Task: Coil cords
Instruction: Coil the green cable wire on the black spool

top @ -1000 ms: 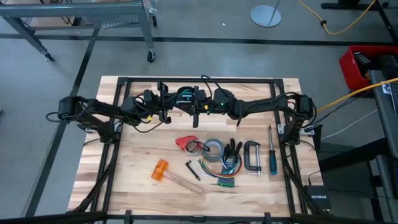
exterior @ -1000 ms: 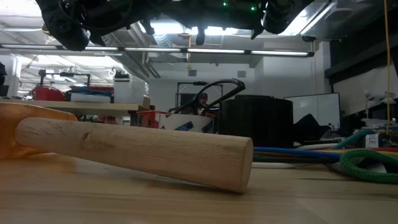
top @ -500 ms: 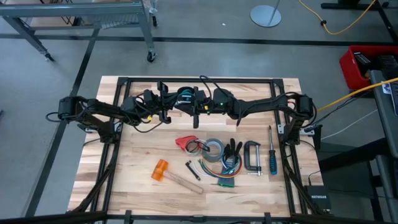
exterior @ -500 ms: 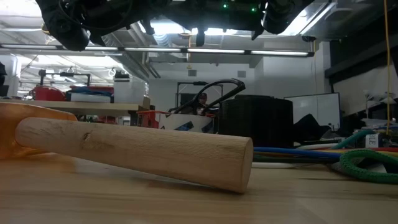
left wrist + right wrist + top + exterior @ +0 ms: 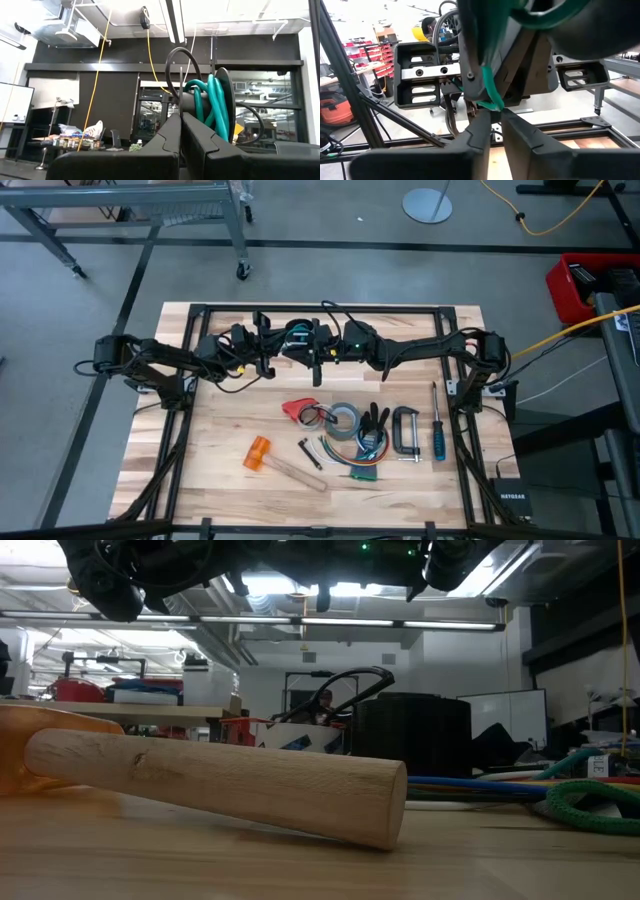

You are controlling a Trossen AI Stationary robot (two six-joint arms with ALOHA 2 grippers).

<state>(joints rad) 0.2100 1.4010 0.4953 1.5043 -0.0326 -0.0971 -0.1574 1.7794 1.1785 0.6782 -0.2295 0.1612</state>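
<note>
We find the cord point(image 5: 298, 335) raised above the table's far edge, between the two grippers, its teal-green point(image 5: 216, 107) turns wound on a dark reel. In the left wrist view it hangs just ahead of the left gripper point(image 5: 181, 131), whose fingers point(image 5: 165, 137) are pressed together on the thin edge of the reel. In the right wrist view the right gripper point(image 5: 496, 122) sits right under the teal-green strand point(image 5: 490, 92), its fingers point(image 5: 479, 127) parted by only a narrow gap; we cannot tell whether they grip it. Both arms meet over the back of the table point(image 5: 220, 440). Nearer the front lie a hammer point(image 5: 275, 460) with an orange head, a roll of grey tape point(image 5: 345, 420), a red-handled tool point(image 5: 297, 410), a metal clamp point(image 5: 405, 430), a blue-handled screwdriver point(image 5: 437, 430) and a bundle of multi-coloured wires point(image 5: 362, 465).
</note>
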